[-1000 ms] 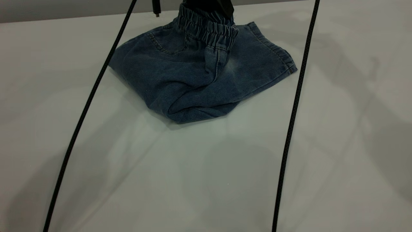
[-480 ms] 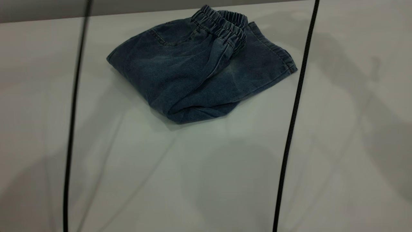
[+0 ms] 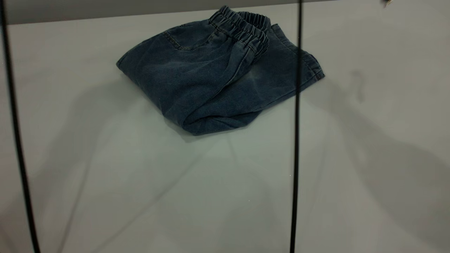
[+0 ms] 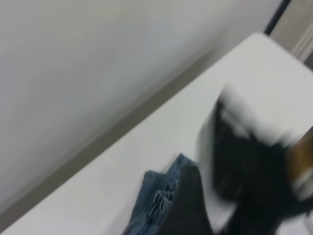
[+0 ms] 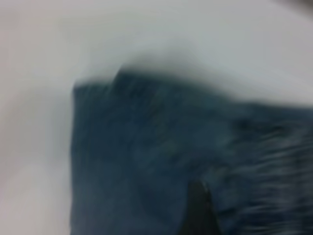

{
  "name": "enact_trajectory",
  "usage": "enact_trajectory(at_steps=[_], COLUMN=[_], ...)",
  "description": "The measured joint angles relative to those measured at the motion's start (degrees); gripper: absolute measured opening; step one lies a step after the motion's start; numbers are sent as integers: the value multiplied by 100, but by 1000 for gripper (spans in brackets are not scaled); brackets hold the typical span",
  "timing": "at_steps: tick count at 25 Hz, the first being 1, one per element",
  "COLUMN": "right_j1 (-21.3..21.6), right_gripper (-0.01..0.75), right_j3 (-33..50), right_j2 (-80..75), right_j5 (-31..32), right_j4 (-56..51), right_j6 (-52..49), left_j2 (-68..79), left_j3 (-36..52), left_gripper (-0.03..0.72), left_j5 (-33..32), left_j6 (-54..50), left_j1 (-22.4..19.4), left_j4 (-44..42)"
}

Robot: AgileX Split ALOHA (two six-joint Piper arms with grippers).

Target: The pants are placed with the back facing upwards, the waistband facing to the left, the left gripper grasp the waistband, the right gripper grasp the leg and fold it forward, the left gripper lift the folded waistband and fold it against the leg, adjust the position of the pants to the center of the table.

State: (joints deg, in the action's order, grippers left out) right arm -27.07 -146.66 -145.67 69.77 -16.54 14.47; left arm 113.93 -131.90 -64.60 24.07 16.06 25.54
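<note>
My short faded blue denim pants (image 3: 218, 72) lie folded at the upper middle of the exterior frame on the large off-white matte table (image 3: 225, 182), exactly where they lay half a second ago. The gathered darker-blue elastic waistband (image 3: 244, 30) rests on top of the fold, near the far table edge, with the plain denim leg (image 3: 281, 75) spread beneath it toward the right. A second ago my left claw held that waistband up; now it lies released.

The two thin black cables have shifted: one (image 3: 15, 140) has swung to the far left edge, and the other (image 3: 296, 147) now crosses in front of the leg's hem.

My left wrist view is smeared; my left gripper (image 4: 195, 205) shows only as a dark shape beside the denim, so I cannot tell how its fingers stand. My right gripper (image 5: 198, 210) hangs over the denim, equally unreadable.
</note>
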Motion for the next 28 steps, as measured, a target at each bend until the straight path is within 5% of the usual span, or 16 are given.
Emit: enact_trajectory(at_steps=[7,12,28], right_j1=[-567,-568,-610], right_gripper=[448,448,447], right_j3=[145,169,337], right_j2=[-608,-923,-1336], right_j5=[0,0,-8], right_j4=[598,1243,675], right_j6=[-53,-510,-1606], left_j2=[-73,-80,-80], left_j3=[27,22,18], left_gripper=[563,563,563], left_j5=[-433,-409,-392], left_j6=[-85,-85,-67], left_j1=[0,0,0], left_j4=[5,54,308])
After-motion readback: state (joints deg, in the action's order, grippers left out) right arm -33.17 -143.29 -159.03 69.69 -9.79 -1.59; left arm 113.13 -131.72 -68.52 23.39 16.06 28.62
